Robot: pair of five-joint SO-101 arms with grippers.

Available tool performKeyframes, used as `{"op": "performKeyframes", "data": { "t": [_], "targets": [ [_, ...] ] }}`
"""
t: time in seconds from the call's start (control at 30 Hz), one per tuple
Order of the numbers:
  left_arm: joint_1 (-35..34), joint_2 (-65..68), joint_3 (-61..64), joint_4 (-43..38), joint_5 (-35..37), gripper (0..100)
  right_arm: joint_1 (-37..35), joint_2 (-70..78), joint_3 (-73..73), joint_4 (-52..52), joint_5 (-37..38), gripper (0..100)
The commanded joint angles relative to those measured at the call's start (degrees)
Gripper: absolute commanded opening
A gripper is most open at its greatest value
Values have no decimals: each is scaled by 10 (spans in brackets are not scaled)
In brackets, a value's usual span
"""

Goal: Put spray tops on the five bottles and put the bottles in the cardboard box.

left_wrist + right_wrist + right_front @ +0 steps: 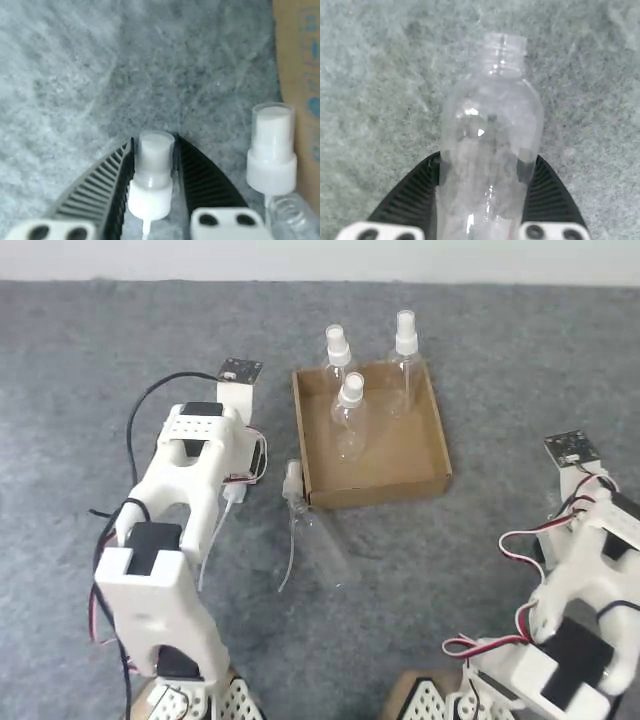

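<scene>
Three clear bottles with white spray tops are in the cardboard box. A fourth, uncapped bottle lies on the carpet just in front of the box; a loose top is beside my left gripper. My left gripper is partly open around another loose white spray top, low over the carpet left of the box, and the top's thin tube hangs down. My right gripper is partly open around a clear bottle whose threaded neck is bare.
Grey carpet covers the whole table. The left arm stands left of the box and the right arm at the near right corner, both trailing loose wires. Open carpet lies between the arms.
</scene>
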Motion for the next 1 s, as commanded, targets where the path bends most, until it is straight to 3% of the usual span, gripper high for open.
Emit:
{"op": "performKeyframes", "data": {
  "t": [0.0, 0.23, 0.47, 0.7, 0.97],
  "targets": [
    [5, -4, -8, 11, -7, 96, 6, -7, -19, 7, -4, 116],
    [1, -45, -12, 26, -12, 10, 7, -10, -21, 25, -4, 191],
    [6, -300, 24, 105, 19, 12, 4, -11, -22, 27, -7, 230],
    [29, -514, 211, 46, 20, 13, -11, -7, -39, 29, -7, 328],
    [29, -570, 289, 0, 18, 13, -55, 15, -183, 137, -39, 306]
  ]
}}
